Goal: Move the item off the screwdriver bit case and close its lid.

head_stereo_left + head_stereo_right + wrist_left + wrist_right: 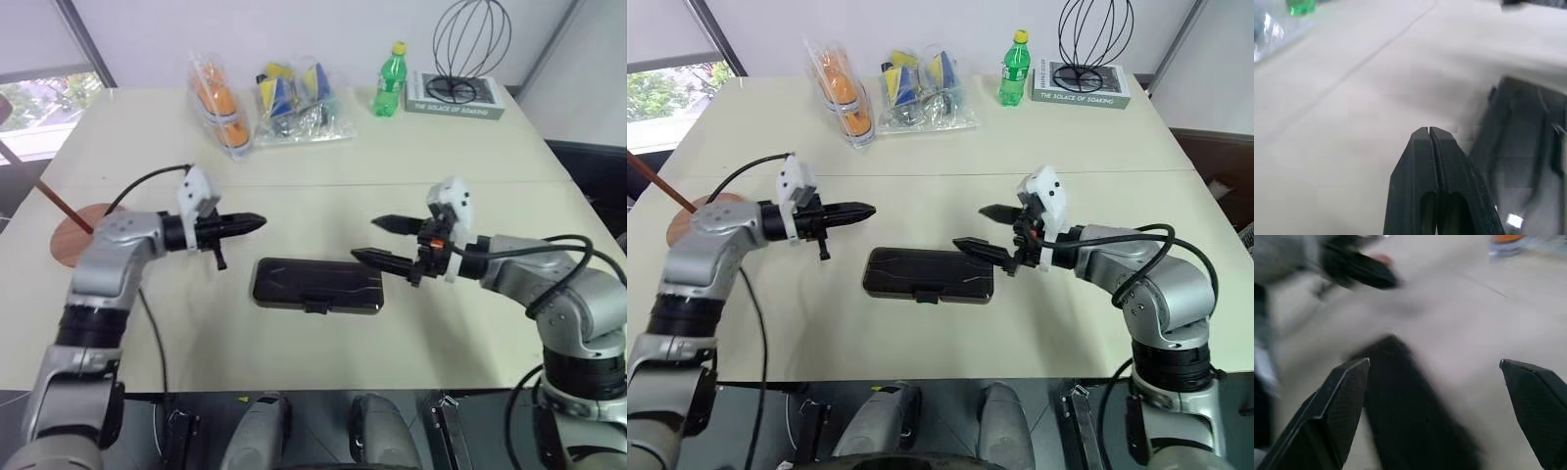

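1. Dark screwdriver bit case [317,284] is laid flat on the table [411,166], lid [928,271] shut, long axis running left to right.
2. Wooden item [76,233] is partly hidden behind the left arm.
3. Left gripper [257,222], fingers pressed together, hovers above the case's left end; right gripper [372,242], fingers spread, hovers over its right end.
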